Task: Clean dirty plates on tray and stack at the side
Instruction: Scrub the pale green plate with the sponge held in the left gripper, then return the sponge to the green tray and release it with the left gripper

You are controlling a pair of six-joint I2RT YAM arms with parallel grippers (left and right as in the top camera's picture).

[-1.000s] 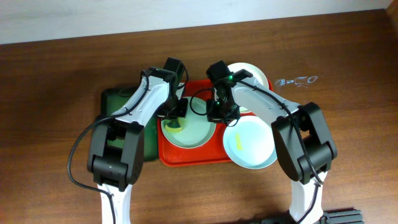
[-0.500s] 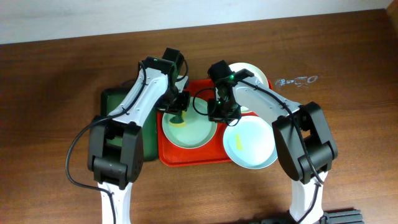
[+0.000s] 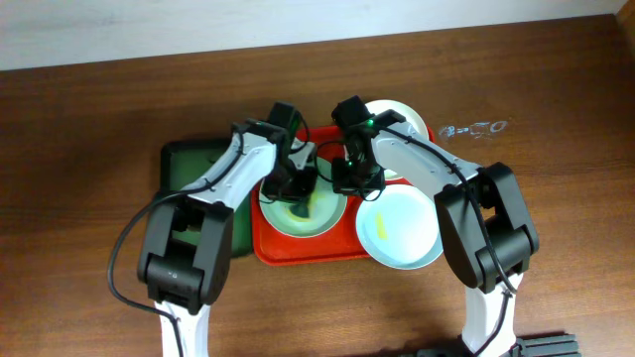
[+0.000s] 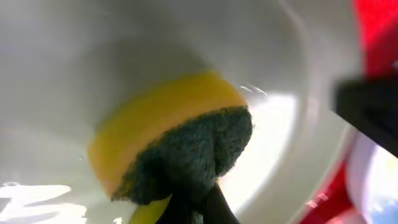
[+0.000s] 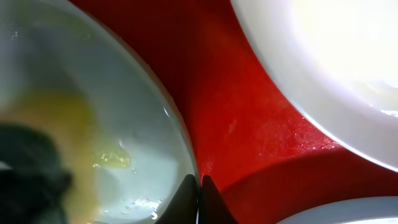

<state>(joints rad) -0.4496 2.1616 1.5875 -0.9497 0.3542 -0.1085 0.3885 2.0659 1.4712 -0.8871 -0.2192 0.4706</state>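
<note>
My left gripper (image 3: 298, 190) is clamped on a sponge (image 4: 174, 140), yellow foam with a dark green scouring face; the sponge presses flat on the inside of the centre plate (image 3: 322, 210), a pale mint one that lies on the left half of the tray (image 3: 298, 250). My right gripper (image 5: 199, 190) stands at the 3 o'clock rim of that same plate; its fingertips are drawn almost together with the rim pinched between them, and a small wet yellow smear (image 5: 112, 158) shows on the plate just inside the rim. The red tray floor lies bare between this plate and the next. The second mint plate (image 3: 402, 230) sits at 4 o'clock of the tray, lapping over its right rim onto the table (image 3: 99, 149); it carries a little yellow spot near its middle. The white plate (image 3: 407, 117) lies at 1 o'clock of the tray, by the far right corner, partly under my right arm. The green tray (image 3: 189, 164) rests at 9 o'clock, just beside the red one; my left arm crosses over it.
</note>
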